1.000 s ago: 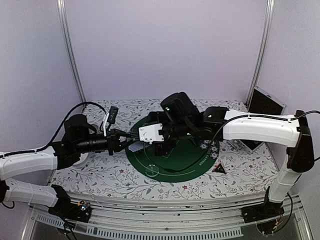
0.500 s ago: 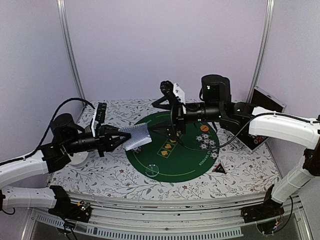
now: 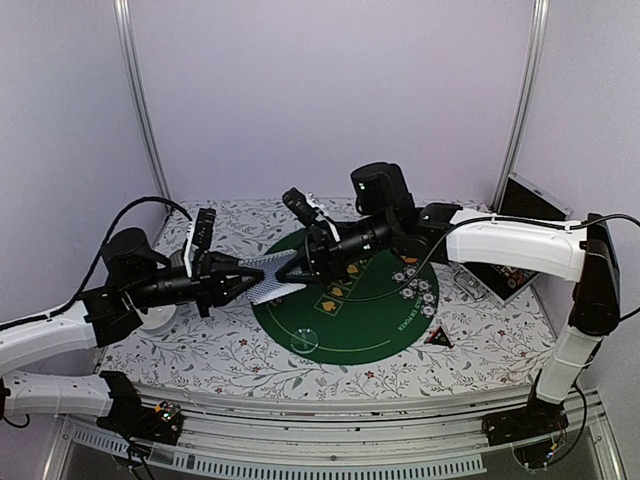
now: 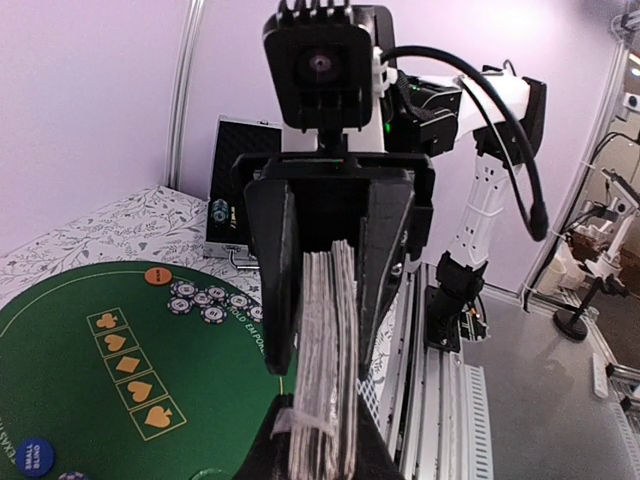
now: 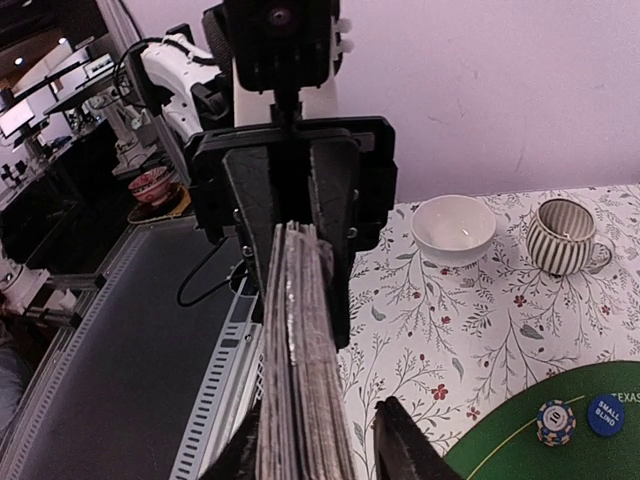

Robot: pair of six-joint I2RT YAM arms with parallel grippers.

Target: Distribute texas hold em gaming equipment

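Note:
My left gripper [image 3: 250, 278] is shut on a deck of grey-blue-backed cards [image 3: 270, 284], held edge-up over the left rim of the green mat [image 3: 360, 325]. In the left wrist view the deck [image 4: 322, 340] rises from my left gripper [image 4: 320, 445]. My right gripper [image 3: 300, 264] straddles the deck's far end, its fingers [image 4: 275, 270] on either side. The right wrist view shows the deck [image 5: 300, 360] against one jaw of my right gripper [image 5: 320, 440], with a gap to the other. Whitish chips [image 3: 415, 282], an orange button [image 4: 157, 275] and a blue button [image 5: 605, 413] lie on the mat.
A white bowl [image 5: 453, 228] and a striped mug [image 5: 563, 237] stand on the floral cloth at the far left. An open black case [image 3: 527, 208] leans at the back right. A small black triangle [image 3: 438, 338] lies by the mat's right rim.
My right arm has swung left from above the mat to the deck, and its jaws have narrowed around the deck's end. The left arm has risen a little with the deck.

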